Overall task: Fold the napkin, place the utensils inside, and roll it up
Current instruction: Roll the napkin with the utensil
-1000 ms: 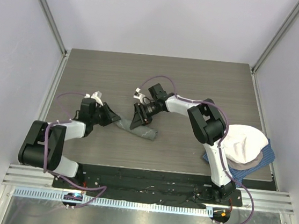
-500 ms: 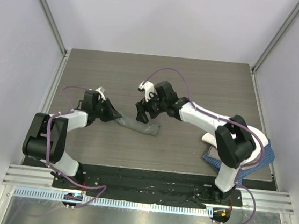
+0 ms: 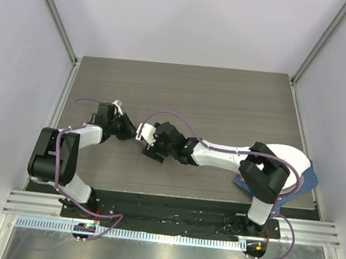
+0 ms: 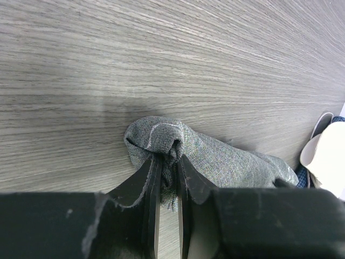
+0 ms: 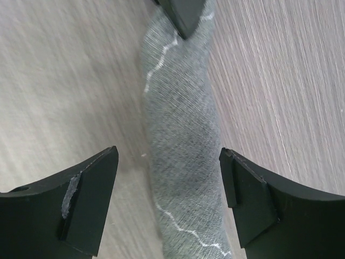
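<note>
Top external view: on the left, the left claw (image 3: 134, 129) pinches one end of the rolled napkin (image 5: 180, 135), which lies on the table (image 3: 226, 98) with its long axis running from that claw toward the right. Directly over the napkin's middle hangs the right claw (image 5: 170, 183), jaws wide apart on either side, touching nothing; closing would likely grip it across its width
</note>
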Tool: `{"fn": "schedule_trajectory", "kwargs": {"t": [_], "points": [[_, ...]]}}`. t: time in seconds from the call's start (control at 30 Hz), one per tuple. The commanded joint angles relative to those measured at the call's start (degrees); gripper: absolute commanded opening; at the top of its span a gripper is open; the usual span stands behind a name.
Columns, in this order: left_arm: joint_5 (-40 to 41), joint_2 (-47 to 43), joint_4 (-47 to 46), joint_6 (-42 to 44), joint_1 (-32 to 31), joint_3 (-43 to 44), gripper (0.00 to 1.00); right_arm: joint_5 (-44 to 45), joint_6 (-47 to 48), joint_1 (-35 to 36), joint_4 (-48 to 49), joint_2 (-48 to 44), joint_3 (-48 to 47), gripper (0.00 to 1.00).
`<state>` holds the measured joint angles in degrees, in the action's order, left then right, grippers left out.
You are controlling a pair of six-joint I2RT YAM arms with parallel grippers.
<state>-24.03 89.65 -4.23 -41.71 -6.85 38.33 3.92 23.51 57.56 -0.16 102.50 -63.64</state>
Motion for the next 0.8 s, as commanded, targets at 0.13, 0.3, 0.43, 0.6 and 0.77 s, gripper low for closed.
{"fn": "schedule_trajectory", "kwargs": {"t": [0.13,0.3,0.43,0.6,0.77], "points": [[-1.1,1.1,2.6,0.8,0.1,1.9,0.19,3.5,4.0,-0.3,1.5,3.9,-2.9,0.83],[-1.3,1.1,2.6,0.9,0.1,2.1,0.21,1.4,2.2,-2.3,-1.6,7.1,-5.7,0.8],[-1.5,0.2,2.6,0.9,0.1,2.4,0.3,-7.2,-0.7,-5.9,-8.6,9.9,-11.6,0.74],[1.3,-3.9,4.0,0.8,0.1,4.6,0.6,-23.5,-6.5,-11.1,-16.7,14.5,-16.4,0.59],[6.6,-8.6,9.8,1.9,0.3,7.6,0.75,-32.6,-10.8,-15.5,-22.7,18.3,-21.4,0.53]]}}
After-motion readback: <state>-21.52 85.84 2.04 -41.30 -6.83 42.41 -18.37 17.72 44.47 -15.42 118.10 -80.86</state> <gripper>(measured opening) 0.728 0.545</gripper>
